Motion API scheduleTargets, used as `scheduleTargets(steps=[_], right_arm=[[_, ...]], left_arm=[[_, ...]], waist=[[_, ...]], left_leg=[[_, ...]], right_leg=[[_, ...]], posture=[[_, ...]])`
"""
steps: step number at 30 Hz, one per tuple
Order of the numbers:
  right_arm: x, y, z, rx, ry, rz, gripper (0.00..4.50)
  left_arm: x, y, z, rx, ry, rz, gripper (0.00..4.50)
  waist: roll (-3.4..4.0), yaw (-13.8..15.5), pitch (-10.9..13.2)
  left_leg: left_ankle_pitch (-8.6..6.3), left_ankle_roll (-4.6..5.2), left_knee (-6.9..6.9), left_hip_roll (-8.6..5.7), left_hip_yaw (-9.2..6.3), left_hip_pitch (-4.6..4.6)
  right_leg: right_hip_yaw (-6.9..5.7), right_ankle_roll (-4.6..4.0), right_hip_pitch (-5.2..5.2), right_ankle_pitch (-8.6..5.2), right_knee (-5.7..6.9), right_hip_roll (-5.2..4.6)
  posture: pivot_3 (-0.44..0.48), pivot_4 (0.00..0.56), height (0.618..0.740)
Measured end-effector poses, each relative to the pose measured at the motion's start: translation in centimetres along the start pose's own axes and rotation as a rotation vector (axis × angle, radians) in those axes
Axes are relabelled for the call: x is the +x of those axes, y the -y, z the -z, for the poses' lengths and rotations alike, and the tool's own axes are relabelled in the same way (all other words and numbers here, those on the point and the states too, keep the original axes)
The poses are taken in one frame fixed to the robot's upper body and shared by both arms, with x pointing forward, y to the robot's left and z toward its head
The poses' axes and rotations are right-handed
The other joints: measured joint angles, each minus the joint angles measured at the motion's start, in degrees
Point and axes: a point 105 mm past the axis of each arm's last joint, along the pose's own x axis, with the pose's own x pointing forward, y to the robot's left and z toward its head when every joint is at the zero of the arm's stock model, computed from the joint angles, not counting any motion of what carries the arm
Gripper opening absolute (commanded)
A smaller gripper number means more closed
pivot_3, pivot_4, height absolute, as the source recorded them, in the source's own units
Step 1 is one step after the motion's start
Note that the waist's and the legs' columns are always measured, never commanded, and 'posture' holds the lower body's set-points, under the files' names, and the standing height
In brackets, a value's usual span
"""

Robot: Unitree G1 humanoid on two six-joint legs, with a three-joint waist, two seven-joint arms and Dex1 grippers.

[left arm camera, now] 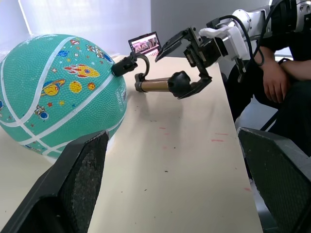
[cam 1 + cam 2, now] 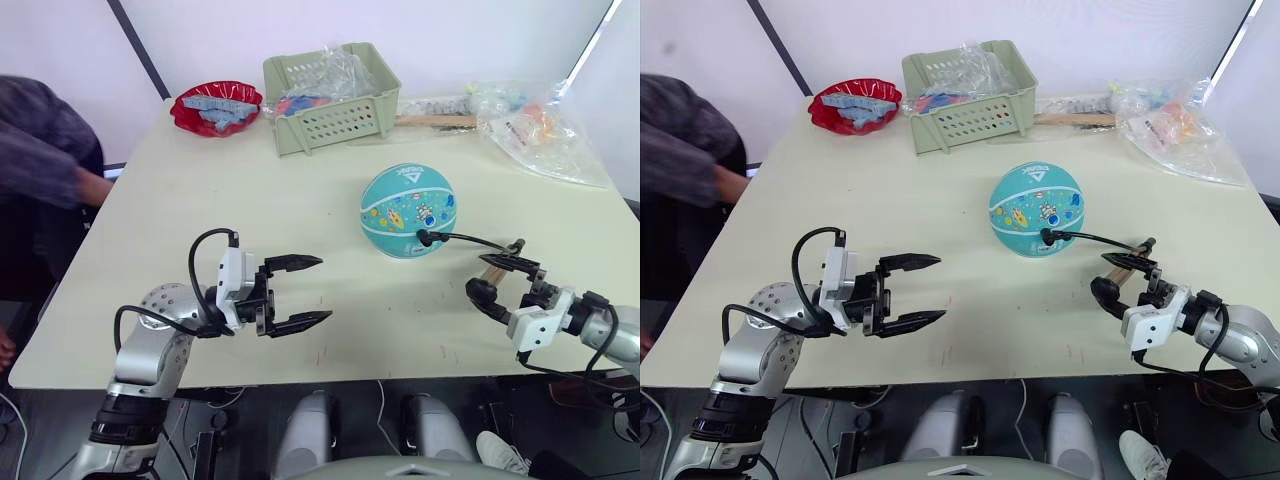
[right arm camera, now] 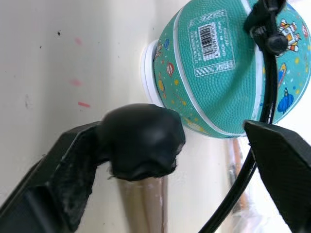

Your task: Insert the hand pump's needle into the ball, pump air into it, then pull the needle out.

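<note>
The teal ball rests on the table, right of centre. The needle's black angled fitting sits against the ball's near side, and the pin itself is hidden. From it a thin black hose runs right to the bronze hand pump, whose black-capped end is raised off the table. My right gripper is open around the pump's black end cap. The cap touches one finger and the other stands apart. My left gripper is open and holds nothing, over the table left of the ball.
A green basket, a red bowl and plastic bags line the far edge. A person's sleeve is at the far left. A white ring lies under the ball. A seated person shows behind my right arm.
</note>
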Motion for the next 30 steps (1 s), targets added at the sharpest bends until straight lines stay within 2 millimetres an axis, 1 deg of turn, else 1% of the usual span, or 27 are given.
scheduleTargets(steps=[4, 9, 15, 17, 22, 24, 28, 29, 30], right_arm=[[-0.7, -0.6, 0.0, 0.093, -0.005, 0.007, 4.47], [-1.8, -1.4, 0.0, 0.191, -0.015, 0.012, 4.47], [-3.4, -1.5, -0.4, 0.269, -0.021, 0.051, 4.47], [-3.8, -1.2, -0.7, 0.324, -0.013, 0.089, 4.47], [-4.6, -0.7, -1.8, 0.583, 0.026, 0.183, 4.47], [-4.9, -0.7, -1.9, 0.664, 0.026, 0.212, 4.47], [-5.1, -0.8, -2.5, 0.826, 0.056, 0.274, 4.47], [-5.3, -0.4, -2.7, 0.865, 0.075, 0.304, 4.47], [-5.5, 0.1, -3.3, 0.918, 0.111, 0.339, 4.47]], left_arm=[[0.4, -0.3, -0.5, 0.021, 0.009, 0.008, 4.5], [1.1, -0.2, -0.3, 0.019, 0.009, 0.024, 4.5], [1.4, -0.3, -0.5, 0.027, 0.018, 0.029, 4.5], [1.5, -0.4, -0.6, 0.027, 0.023, 0.021, 4.5], [2.6, -1.5, -1.4, 0.033, 0.073, -0.033, 4.5], [3.1, -2.1, -1.8, 0.042, 0.081, -0.053, 4.5], [4.5, -3.0, -1.9, 0.03, 0.094, -0.083, 4.5], [4.9, -3.4, -2.0, 0.019, 0.107, -0.095, 4.5], [5.5, -4.2, -2.4, 0.016, 0.124, -0.114, 4.5]], waist=[[-0.01, 0.3, 0.0], [-0.01, 0.4, 0.0], [-0.01, 0.5, 0.0], [-0.02, 0.5, 0.0], [-0.03, 0.6, 0.0], [-0.07, 0.7, 0.0], [-0.07, 0.7, 0.0], [-0.07, 0.7, 0.0], [-0.08, 0.7, 0.0]], left_leg=[[0.0, 0.0, 0.0, -0.01, 0.01, 0.0], [0.0, 0.0, 0.0, 0.0, 0.01, 0.0], [0.0, 0.01, 0.01, 0.0, 0.0, 0.01], [0.0, 0.01, 0.01, 0.0, -0.01, 0.01], [-0.02, 0.04, 0.04, 0.02, -0.09, 0.01], [-0.06, 0.11, 0.07, 0.02, -0.09, 0.01], [-0.14, 0.26, 0.09, 0.0, -0.13, 0.0], [-0.14, 0.26, 0.1, 0.0, -0.14, 0.0], [-0.14, 0.27, 0.1, 0.01, -0.15, 0.0]], right_leg=[[0.01, 0.03, 0.0, 0.02, 0.0, 0.0], [0.02, 0.11, 0.0, 0.07, 0.01, 0.01], [0.02, 0.1, 0.01, 0.08, 0.01, 0.01], [0.02, 0.1, 0.01, 0.08, 0.02, 0.01], [0.01, 0.06, 0.02, 0.14, 0.03, 0.02], [0.01, 0.04, 0.03, 0.14, 0.03, 0.02], [0.05, 0.04, 0.06, 0.15, 0.03, 0.08], [0.05, 0.04, 0.06, 0.15, 0.04, 0.09], [0.04, 0.03, 0.06, 0.16, 0.05, 0.1]], posture=[[0.0, 0.15, 0.738], [0.0, 0.15, 0.738], [0.0, 0.15, 0.738], [0.0, 0.15, 0.738], [0.0, 0.15, 0.738], [0.0, 0.15, 0.738], [0.0, 0.15, 0.738], [0.0, 0.15, 0.738], [0.0, 0.15, 0.738]])
